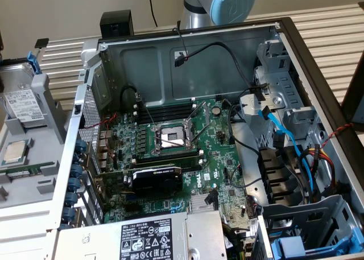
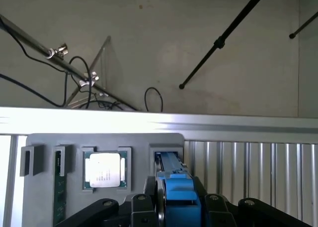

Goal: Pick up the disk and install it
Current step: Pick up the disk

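Note:
The disk point(image 1: 23, 103) is a silver drive with a white label in a blue carrier. It stands on edge in a grey holder point(image 1: 48, 109) at the exterior view's left, outside the computer case, with nothing gripping it there. In the wrist view the disk's blue carrier edge point(image 2: 171, 162) rises out of a slot in that holder. My gripper point(image 2: 178, 189) is lined up with it. Its dark fingers point(image 2: 151, 199) stand apart on either side of the blue edge. How near they are to it I cannot tell.
The open computer case point(image 1: 284, 29) holds a motherboard point(image 1: 170, 135), loose cables and a drive cage point(image 1: 273, 100). Another blue carrier point(image 1: 293, 246) sits in the case's lower bay. A CPU chip point(image 2: 104, 170) and a memory stick point(image 2: 59, 187) lie in the holder beside the disk. The table edge point(image 2: 159, 120) runs beyond it.

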Tool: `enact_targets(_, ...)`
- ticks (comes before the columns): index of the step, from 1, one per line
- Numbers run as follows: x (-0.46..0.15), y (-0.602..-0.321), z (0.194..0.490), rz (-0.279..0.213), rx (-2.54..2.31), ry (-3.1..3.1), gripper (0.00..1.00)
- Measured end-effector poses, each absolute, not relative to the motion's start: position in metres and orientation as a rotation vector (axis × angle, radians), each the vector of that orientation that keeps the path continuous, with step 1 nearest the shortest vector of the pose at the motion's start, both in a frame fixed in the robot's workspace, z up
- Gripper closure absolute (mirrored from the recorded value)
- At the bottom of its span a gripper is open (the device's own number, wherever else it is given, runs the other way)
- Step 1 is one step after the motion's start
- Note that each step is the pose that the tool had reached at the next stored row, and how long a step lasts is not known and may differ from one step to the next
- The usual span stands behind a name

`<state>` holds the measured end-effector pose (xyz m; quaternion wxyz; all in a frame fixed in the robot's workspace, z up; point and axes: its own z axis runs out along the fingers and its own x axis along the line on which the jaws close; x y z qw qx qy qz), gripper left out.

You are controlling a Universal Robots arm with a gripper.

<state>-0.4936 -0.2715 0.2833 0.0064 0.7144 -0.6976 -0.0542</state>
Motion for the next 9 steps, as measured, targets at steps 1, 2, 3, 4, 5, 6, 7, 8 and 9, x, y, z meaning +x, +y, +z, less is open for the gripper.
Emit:
enact_targets(1,-0.4936,-0.2715,0.2832,-0.171,2.234,-2.182,0.61)
enact_targets(2,-0.4936,-0.2715,0.2832,-0.173,2.234,-2.181,0.61)
enact_targets(3,-0.4937,-0.2715,0.2832,-0.174,2.233,-2.181,0.61)
enact_targets(4,-0.4937,-0.2715,0.2831,-0.175,2.232,-2.181,0.62)
enact_targets(5,-0.4936,-0.2715,0.283,-0.176,2.232,-2.18,0.62)
enact_targets(6,-0.4937,-0.2715,0.283,-0.178,2.231,-2.179,0.62)
enact_targets(7,-0.4937,-0.2715,0.2829,-0.179,2.23,-2.179,0.62)
enact_targets(8,-0.4937,-0.2715,0.2829,-0.18,2.23,-2.178,0.62)
enact_targets(9,-0.4937,-0.2715,0.283,-0.18,2.229,-2.178,0.62)
